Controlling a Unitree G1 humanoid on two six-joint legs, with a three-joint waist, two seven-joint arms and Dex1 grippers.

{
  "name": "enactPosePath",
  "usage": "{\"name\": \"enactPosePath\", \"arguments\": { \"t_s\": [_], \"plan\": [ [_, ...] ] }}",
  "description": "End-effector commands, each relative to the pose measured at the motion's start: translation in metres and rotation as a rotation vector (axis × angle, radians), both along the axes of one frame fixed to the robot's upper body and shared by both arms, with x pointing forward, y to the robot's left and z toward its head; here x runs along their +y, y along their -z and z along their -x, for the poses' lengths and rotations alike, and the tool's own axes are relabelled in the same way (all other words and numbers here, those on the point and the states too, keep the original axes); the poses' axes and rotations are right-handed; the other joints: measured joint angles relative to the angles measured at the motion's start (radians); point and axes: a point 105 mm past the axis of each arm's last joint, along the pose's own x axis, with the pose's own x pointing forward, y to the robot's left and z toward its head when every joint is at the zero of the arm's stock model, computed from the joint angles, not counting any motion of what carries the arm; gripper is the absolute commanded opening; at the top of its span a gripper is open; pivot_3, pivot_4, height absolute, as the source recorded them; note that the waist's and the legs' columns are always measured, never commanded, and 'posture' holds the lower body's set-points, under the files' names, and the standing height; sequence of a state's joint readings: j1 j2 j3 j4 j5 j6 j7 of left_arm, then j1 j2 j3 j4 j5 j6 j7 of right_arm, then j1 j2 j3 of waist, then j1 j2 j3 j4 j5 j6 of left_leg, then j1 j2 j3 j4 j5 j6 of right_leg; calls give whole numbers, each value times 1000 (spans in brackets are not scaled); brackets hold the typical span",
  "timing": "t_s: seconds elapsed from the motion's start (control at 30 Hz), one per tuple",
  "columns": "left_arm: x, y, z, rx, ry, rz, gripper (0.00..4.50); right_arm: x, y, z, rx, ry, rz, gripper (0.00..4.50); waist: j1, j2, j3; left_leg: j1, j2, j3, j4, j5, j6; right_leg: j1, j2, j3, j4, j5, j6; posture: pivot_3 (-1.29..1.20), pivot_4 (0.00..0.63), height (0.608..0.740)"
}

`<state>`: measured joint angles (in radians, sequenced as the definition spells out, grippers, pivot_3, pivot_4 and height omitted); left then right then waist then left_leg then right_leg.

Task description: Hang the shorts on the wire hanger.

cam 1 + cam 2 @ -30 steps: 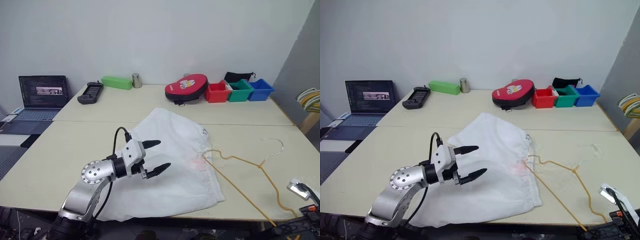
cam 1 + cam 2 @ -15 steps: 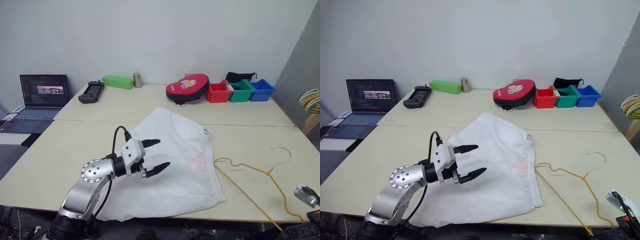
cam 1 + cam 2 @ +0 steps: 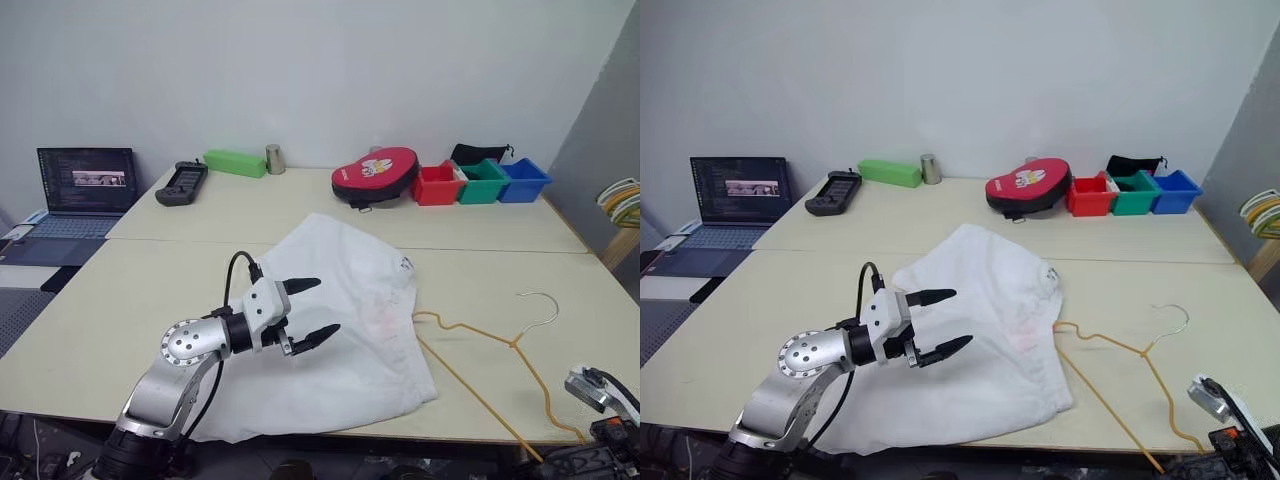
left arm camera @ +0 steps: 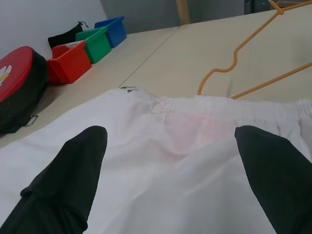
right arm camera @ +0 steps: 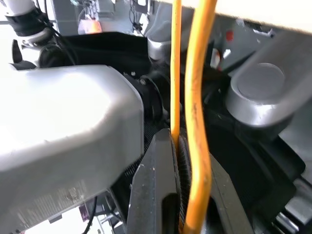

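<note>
The white shorts [image 3: 340,340] lie spread on the near table, with a faint pink print near the waistband [image 4: 195,129]. My left gripper [image 3: 328,307] hovers open just above the shorts' middle, with nothing between its fingers [image 4: 73,170]. The yellow wire hanger [image 3: 480,333] is held up over the table to the right of the shorts. One bent end reaches the waistband's edge and the silvery hook [image 3: 540,298] points away. The hanger's near corner runs off the table's front edge. There my right gripper [image 5: 187,146] is shut on its wire [image 5: 192,73].
A laptop stands off the table, to its left. On the far table stand a black controller [image 3: 181,184], a green box [image 3: 234,164], a metal can [image 3: 273,160], a red pouch [image 3: 373,176] and red, green and blue bins [image 3: 482,181]. A bunch of hangers [image 3: 620,195] hangs at the right edge.
The wire hanger swung right, away from the shorts, then came back left until its end met the waistband. The left gripper stayed still and open.
</note>
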<state>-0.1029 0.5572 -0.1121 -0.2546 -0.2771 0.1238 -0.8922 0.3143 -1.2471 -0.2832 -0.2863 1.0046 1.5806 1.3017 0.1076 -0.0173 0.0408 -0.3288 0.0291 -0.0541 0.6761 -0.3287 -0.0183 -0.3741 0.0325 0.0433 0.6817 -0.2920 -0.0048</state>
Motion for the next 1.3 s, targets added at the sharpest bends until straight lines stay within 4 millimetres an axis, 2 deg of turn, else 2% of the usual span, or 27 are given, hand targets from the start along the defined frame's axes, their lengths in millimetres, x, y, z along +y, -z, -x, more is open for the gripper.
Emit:
{"name": "enactPosePath", "arguments": {
  "t_s": [0.03, 0.13, 0.27, 0.37, 0.47, 0.63, 0.83, 1.13, 1.3],
  "plan": [
    [1, -10, -5, -50, 5, 0, 4483, 11, -14, -8, -63, -36, -53, 0, 0, 1, 0, 0, 0, 0, 0, 0, 0, 0, 0, 0, 0, 0, 0, 244, 0, 740],
    [0, -11, -6, -54, 10, -2, 4483, 17, -10, -8, -92, -63, -54, 0, 1, -1, 0, 0, 0, -1, 0, 0, 0, 0, 0, -1, 0, 0, 0, 245, 0, 740],
    [1, -12, -7, -60, 12, -7, 4483, 16, 15, -7, -179, -147, 59, 0, 2, -2, 1, -1, 0, -1, 0, 0, 0, 0, 0, -1, -1, 0, 0, 254, 0, 740],
    [3, -13, -8, -62, 11, -12, 4483, 11, 29, -4, -266, -281, 180, 0, 3, -1, 1, -1, 0, 0, 0, 0, 0, 0, -1, 0, -1, 0, 1, 253, 0, 740],
    [2, -13, -8, -64, 11, -14, 4483, 9, 35, -13, -355, -323, 225, 0, -1, -2, 2, 0, 0, 0, 0, 0, 0, 0, -1, -1, -1, 0, 1, 253, 0, 740],
    [-1, -13, -7, -68, 20, -15, 4483, 8, 34, -25, -350, -259, 209, 0, -3, -2, 3, 0, 0, 0, 0, 0, 0, 0, -1, 0, -1, 0, 1, 255, 0, 740],
    [-1, -14, -8, -79, 21, -18, 4483, 7, 17, -29, -149, -71, 62, 0, 6, -2, 3, -1, 0, 0, 0, 0, 0, -1, -1, 0, -1, 0, 1, 268, 0, 740],
    [1, -12, -4, -87, 21, -31, 4483, 19, 5, -13, 25, -55, -58, 0, 15, -2, 3, -1, 0, 0, 0, 0, 0, -1, -1, 0, -1, 0, 1, 291, 0, 740],
    [1, -12, -2, -94, 31, -39, 4483, 30, -5, -18, 47, -42, -190, 0, 22, -2, 3, -1, 0, 0, 0, 0, 0, -1, -1, 0, -2, 0, 1, 301, 0, 740]
  ]
}}
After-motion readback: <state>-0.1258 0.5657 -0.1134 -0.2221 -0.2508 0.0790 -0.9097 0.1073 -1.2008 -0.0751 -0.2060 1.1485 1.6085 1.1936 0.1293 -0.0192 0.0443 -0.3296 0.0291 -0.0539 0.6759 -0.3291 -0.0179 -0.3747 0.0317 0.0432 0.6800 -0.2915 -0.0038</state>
